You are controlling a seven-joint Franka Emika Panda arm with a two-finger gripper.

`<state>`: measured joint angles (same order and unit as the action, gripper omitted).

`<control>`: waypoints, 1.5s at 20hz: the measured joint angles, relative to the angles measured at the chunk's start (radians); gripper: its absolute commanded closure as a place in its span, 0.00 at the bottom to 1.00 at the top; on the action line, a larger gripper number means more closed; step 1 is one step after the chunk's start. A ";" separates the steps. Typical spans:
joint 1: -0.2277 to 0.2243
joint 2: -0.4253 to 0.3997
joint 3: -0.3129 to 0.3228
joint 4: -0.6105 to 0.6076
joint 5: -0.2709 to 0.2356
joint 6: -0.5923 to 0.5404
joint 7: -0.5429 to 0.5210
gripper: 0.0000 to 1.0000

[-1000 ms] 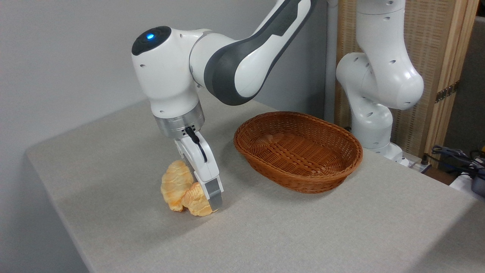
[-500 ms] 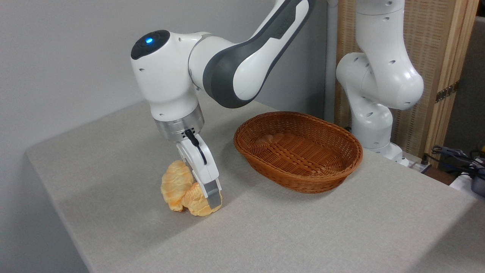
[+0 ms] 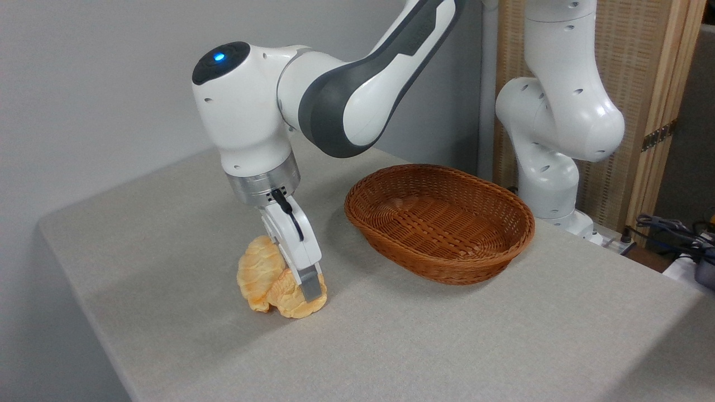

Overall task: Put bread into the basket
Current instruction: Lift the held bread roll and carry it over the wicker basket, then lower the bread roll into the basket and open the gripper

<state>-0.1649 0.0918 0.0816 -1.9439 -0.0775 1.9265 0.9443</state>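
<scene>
The bread [image 3: 286, 300], a small golden bun with a scalloped edge, stands tilted on edge on the table at front left. It leans against a longer ridged roll [image 3: 254, 273]. My gripper [image 3: 300, 288] comes down onto the bun from above. Its near finger [image 3: 311, 283] is pressed flat against the bun's side, and the other finger is hidden behind the bun. The jaws are half open and closing on the bread, whose bottom still touches the table. The brown wicker basket [image 3: 447, 267] sits to the right of the gripper with nothing in it.
The grey table [image 3: 447, 346] has its left and front-left edges near the breads. My arm's white base [image 3: 550, 184] rises behind the basket. A wooden screen [image 3: 642, 84] and cables [image 3: 670, 229] are at the far right.
The near finger has moved up and to the left against the bun, showing more of the bun's right edge. The wrist has hardly moved. The breads have hardly moved.
</scene>
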 measured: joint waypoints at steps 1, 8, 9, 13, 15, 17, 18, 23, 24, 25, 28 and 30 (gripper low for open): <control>0.000 0.000 0.000 0.000 0.000 0.000 0.000 0.69; 0.001 -0.046 0.000 0.014 0.000 -0.012 0.000 0.68; 0.001 -0.069 0.000 0.015 0.000 -0.030 0.000 0.68; 0.001 -0.169 0.000 0.016 -0.001 -0.170 0.000 0.66; 0.000 -0.212 0.000 0.016 -0.016 -0.257 0.000 0.64; -0.001 -0.240 -0.003 0.015 -0.034 -0.343 0.000 0.63; -0.001 -0.247 -0.011 0.013 -0.038 -0.381 0.000 0.63; -0.018 -0.246 -0.036 -0.040 -0.040 -0.506 0.000 0.18; -0.021 -0.245 -0.036 -0.057 -0.040 -0.518 0.000 0.15; -0.026 -0.245 -0.037 -0.075 -0.040 -0.528 0.002 0.11; -0.054 -0.243 -0.044 -0.124 -0.040 -0.535 0.047 0.00; -0.071 -0.241 -0.051 -0.138 -0.040 -0.535 0.057 0.00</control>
<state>-0.2360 -0.1494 0.0303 -2.0817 -0.1177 1.3915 1.0015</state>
